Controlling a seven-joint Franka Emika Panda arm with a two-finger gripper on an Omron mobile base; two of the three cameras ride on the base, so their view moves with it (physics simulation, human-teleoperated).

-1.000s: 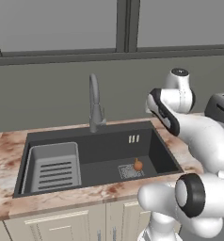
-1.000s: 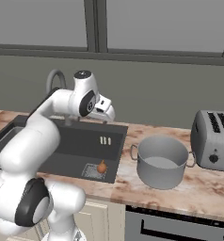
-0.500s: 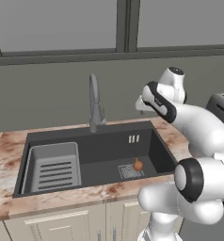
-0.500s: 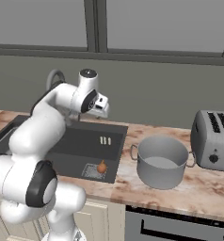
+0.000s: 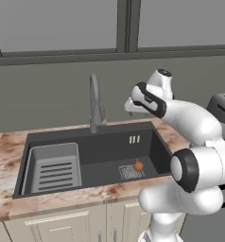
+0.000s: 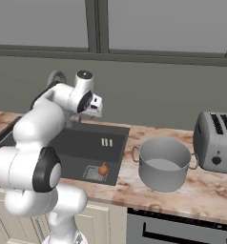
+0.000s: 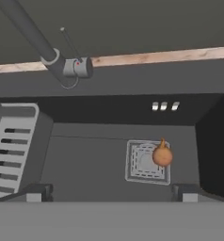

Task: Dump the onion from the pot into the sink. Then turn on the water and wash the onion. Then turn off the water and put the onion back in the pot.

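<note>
Arm raised, folded over the sink [image 5: 93, 156]; gripper [image 7: 111, 194] spread wide, empty, pointing down into the basin. Onion [image 7: 162, 154] on the sink floor, at the drain grate's [image 7: 147, 162] right edge. Pot [image 6: 164, 163] upright on marble counter [image 6: 196, 195] right of sink. Faucet [image 5: 95, 104] behind sink; window [image 5: 128, 23] beyond.

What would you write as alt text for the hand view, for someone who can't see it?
Looking down into a dark sink, a small orange-brown onion rests at the right edge of the square drain grate. A light grey slotted rack sits at the left, and a grey faucet reaches in from the upper left.
</note>
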